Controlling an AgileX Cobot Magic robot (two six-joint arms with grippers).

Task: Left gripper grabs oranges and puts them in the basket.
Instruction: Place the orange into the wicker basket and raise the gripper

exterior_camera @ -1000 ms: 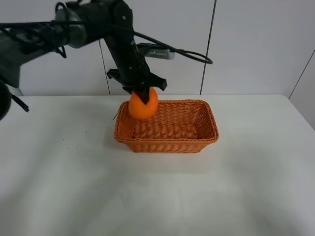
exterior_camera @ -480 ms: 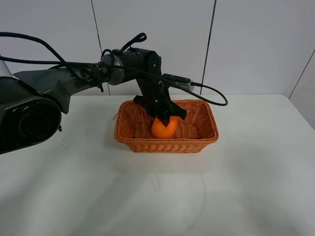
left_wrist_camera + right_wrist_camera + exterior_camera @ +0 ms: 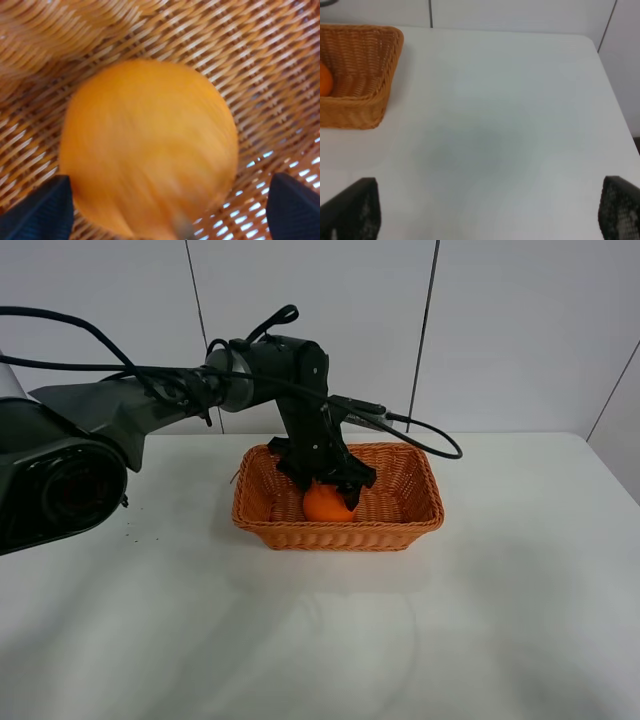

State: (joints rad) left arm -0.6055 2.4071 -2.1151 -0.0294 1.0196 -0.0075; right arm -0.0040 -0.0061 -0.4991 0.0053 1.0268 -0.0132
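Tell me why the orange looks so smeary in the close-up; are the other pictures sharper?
Left wrist view: the orange is blurred and soft-edged, very close to the lens, while the basket weave behind is crisper. Exterior high view: sharp, evenly lit, soft shadows on the table. Right wrist view: clear, with a faint grey shadow mid-table.

a white table [image 3: 520, 620] stands before a pale panelled wall [image 3: 520, 330] with dark vertical seams.
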